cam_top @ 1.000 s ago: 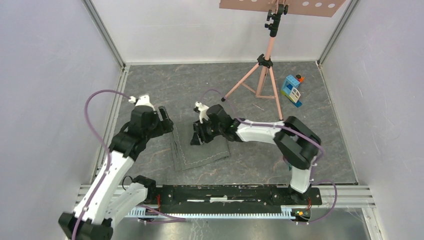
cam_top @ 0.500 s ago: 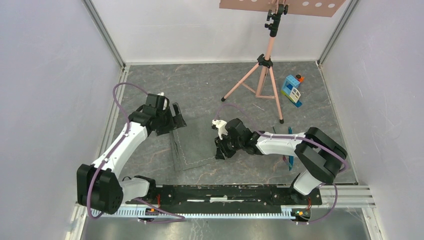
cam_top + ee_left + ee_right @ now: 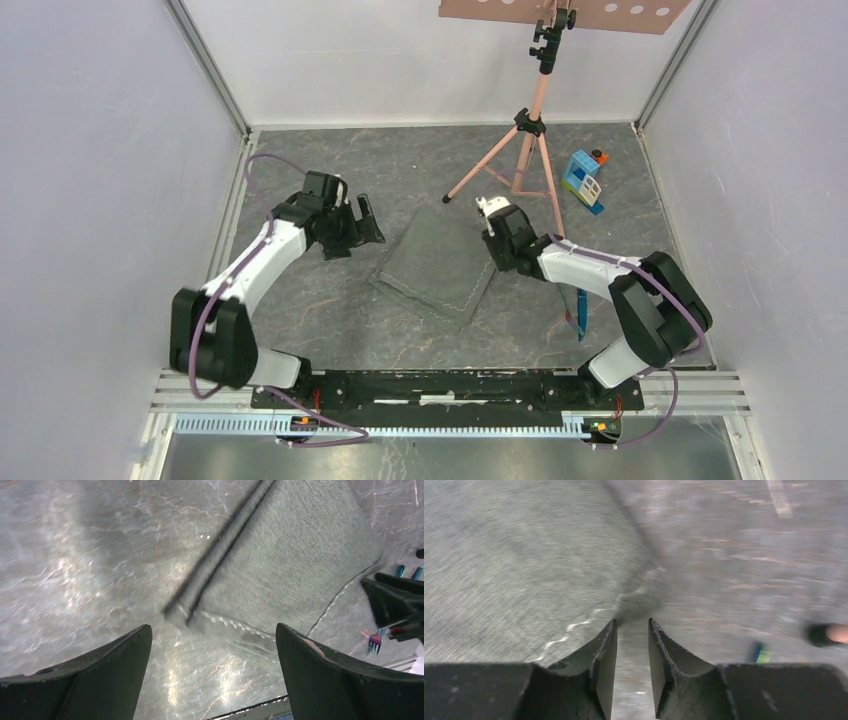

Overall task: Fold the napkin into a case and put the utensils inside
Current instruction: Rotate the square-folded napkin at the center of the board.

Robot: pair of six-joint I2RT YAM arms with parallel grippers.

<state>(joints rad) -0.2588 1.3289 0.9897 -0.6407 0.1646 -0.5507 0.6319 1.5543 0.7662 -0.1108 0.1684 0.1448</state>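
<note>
The dark grey napkin (image 3: 436, 266) lies flat on the floor as a folded diamond between the two arms. My left gripper (image 3: 371, 226) is wide open and empty, just left of the napkin's upper left edge. The left wrist view shows the napkin (image 3: 290, 565) with a doubled edge ahead of the fingers (image 3: 100, 675). My right gripper (image 3: 498, 260) is at the napkin's right corner. In the right wrist view the napkin corner (image 3: 574, 570) lies just past the gripper (image 3: 631, 623), whose jaws stand narrowly apart with bare floor between them. Blue utensils (image 3: 580, 306) lie right of the napkin; a fork (image 3: 373, 642) shows.
A pink tripod stand (image 3: 528, 130) stands behind the napkin, one leg close to my right wrist. A blue-and-white toy block house (image 3: 583, 180) sits at the back right. White walls enclose the floor, and a black rail (image 3: 450, 385) runs along the near edge.
The napkin has slid up and to the right and now lies as a diamond. My right gripper moved up-right with it. My left gripper moved down and slightly right.
</note>
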